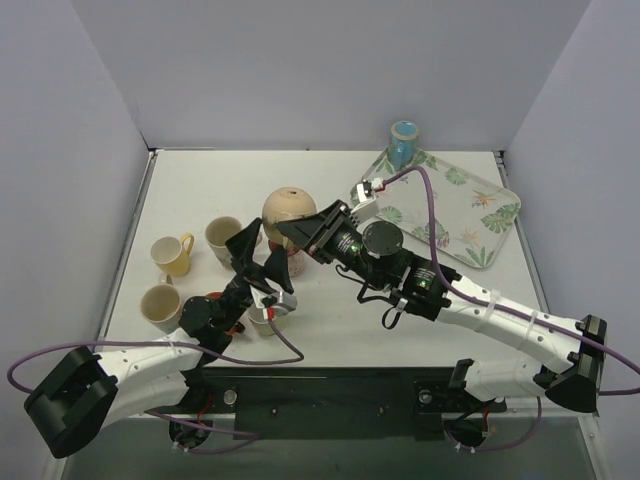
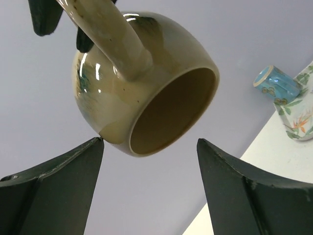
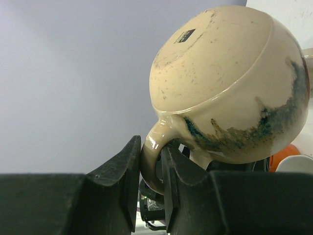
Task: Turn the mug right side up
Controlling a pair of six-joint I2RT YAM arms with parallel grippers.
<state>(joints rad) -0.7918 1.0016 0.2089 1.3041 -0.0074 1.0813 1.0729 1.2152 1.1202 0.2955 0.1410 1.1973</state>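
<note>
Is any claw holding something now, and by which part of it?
The right claw holds the beige mug by its handle. The left claw is open and holds nothing.

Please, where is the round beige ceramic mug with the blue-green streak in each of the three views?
Top external: round beige ceramic mug, near the centre.
Left wrist: mug upper centre, mouth toward the camera.
Right wrist: mug upper right, base toward the camera.
Shared landmark: the right gripper, jaws shut on the handle.

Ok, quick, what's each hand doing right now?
Left hand: open, holding nothing.
Right hand: closed on the beige mug, gripping its handle.
</note>
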